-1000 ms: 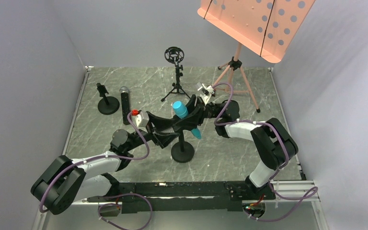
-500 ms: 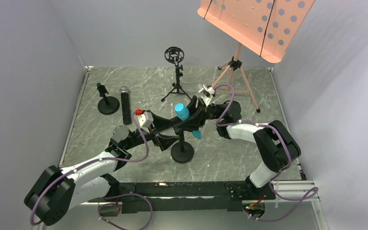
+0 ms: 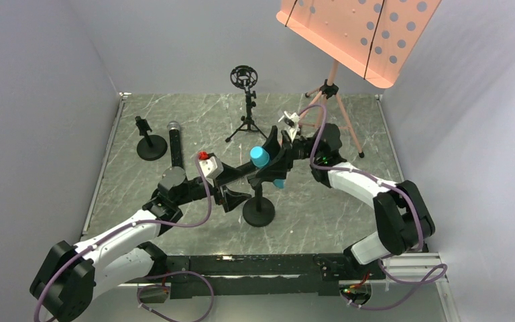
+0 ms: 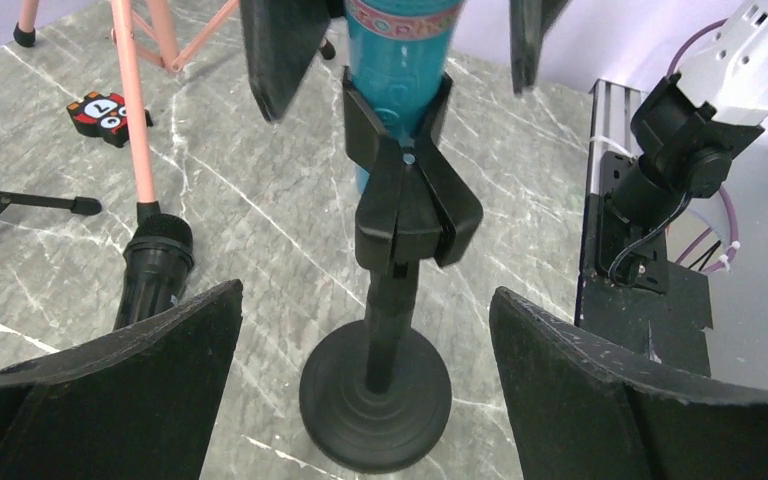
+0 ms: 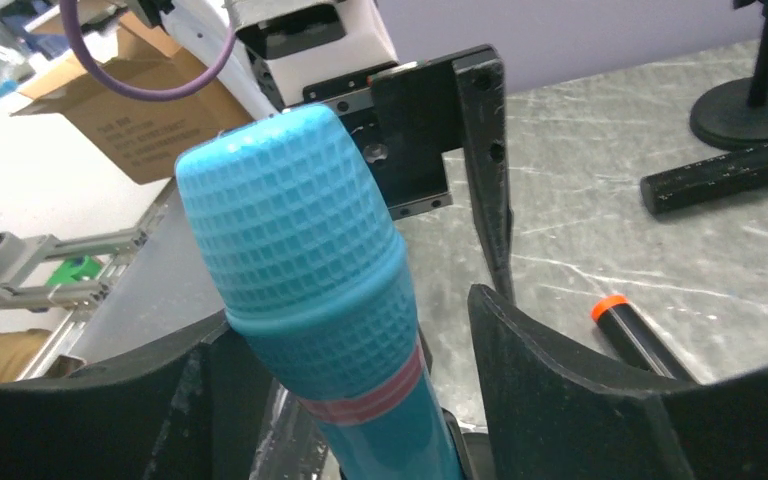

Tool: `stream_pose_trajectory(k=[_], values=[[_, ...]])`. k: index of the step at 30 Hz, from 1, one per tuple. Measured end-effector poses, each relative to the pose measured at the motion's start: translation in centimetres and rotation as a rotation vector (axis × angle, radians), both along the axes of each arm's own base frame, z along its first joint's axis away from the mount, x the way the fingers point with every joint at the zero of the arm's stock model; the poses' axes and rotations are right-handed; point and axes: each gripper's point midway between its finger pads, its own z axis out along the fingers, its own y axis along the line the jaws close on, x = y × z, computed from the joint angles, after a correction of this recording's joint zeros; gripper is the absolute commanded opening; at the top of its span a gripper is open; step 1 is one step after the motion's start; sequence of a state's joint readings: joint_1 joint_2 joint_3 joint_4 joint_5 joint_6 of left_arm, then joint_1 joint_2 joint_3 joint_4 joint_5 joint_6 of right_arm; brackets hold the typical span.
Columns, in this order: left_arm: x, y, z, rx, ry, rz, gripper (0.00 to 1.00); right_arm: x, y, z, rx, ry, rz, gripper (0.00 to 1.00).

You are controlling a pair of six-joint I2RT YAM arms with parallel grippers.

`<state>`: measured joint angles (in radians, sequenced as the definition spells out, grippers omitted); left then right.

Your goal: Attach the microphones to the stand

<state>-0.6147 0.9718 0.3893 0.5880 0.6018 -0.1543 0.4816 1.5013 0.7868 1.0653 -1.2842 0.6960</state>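
Pink music stand [image 3: 355, 33] at far right of grey marble table [image 3: 124, 174]: perforated desk tilted, 3 legs splayed. 1 small red-black tag [image 4: 108, 113] flat on marble, just beside stand's leg. Cardboard box [image 5: 150, 110] off table, place relative to stand unclear.

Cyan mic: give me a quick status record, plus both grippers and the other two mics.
cyan mic: head up, seated in the clip of the round-base stand
right gripper: open, flanking the mic with gaps each side
left gripper: open, straddling the stand pole, not touching
silver-head mic: lying on table, unmounted
orange-end mic: lying on table, unmounted
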Motion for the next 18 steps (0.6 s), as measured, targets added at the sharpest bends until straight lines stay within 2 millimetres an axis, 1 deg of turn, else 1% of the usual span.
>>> stream_pose_trajectory(k=[3, 5, 8, 10, 18], values=[[0.1, 0.0, 0.1, 0.019, -0.006, -0.003, 0.97, 1.0, -0.3, 0.7, -0.048, -0.016, -0.006, 0.73], [0.1, 0.0, 0.4, 0.025, -0.016, -0.003, 0.96, 1.7, -0.2, 1.0, -0.077, -0.059, -0.01, 0.73], [0.2, 0.0, 0.8, 0.031, -0.022, -0.003, 0.97, 2.1, 0.0, 1.3, -0.121, -0.123, -0.003, 0.77], [0.2, 0.0, 0.9, 0.034, -0.024, -0.003, 0.96, 2.0, -0.1, 1.2, -0.146, -0.162, 0.011, 0.77], [0.4, -0.3, 1.8, 0.047, -0.024, -0.003, 0.97, 0.5, -1.4, -0.2, -0.227, -0.281, 0.075, 0.77]])
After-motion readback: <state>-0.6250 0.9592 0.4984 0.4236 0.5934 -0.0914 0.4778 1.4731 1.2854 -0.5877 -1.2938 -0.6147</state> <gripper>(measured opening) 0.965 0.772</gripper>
